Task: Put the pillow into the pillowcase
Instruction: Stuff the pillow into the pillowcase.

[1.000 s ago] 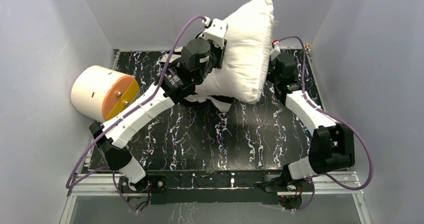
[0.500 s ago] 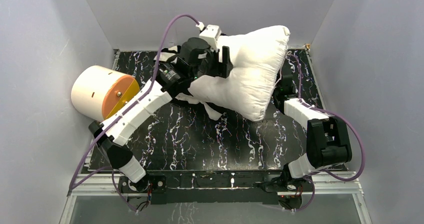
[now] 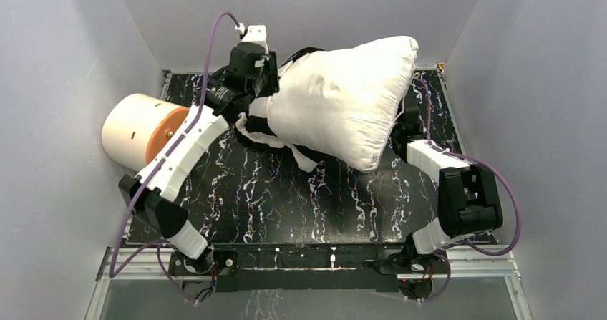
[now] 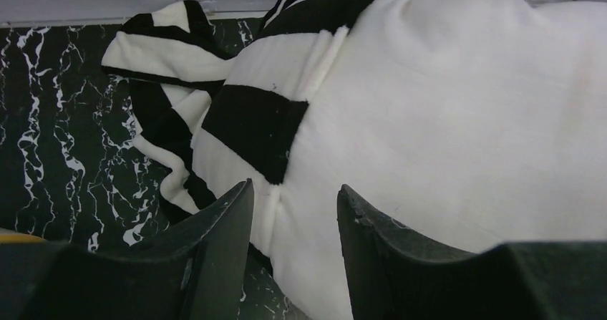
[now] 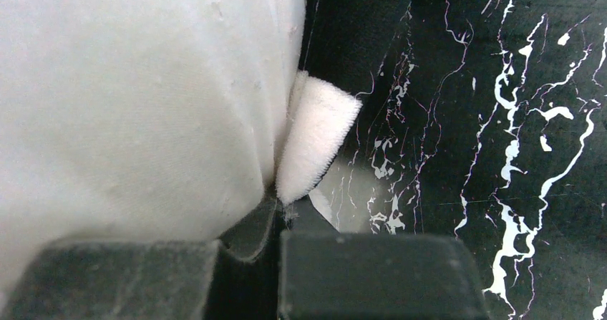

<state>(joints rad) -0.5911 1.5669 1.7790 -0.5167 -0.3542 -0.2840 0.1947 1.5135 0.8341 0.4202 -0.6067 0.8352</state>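
The plump white pillow lies tilted across the back of the table, partly on the black-and-white striped pillowcase. In the left wrist view the pillowcase bunches against the pillow's left end. My left gripper hovers at that end, open, and its jaws stand apart with nothing clamped. In the right wrist view my right gripper is shut on a fuzzy white pillowcase corner, pressed beside the pillow. From above, the pillow hides the right gripper.
A cream cylinder with an orange face lies at the left edge, close to my left forearm. The black marbled tabletop is enclosed by grey walls on three sides. My right arm is folded at the right edge.
The left gripper let go of the pillow and drew back to the left. The pillow tipped from upright to lying over the pillowcase. The right arm moved lower, still shut.
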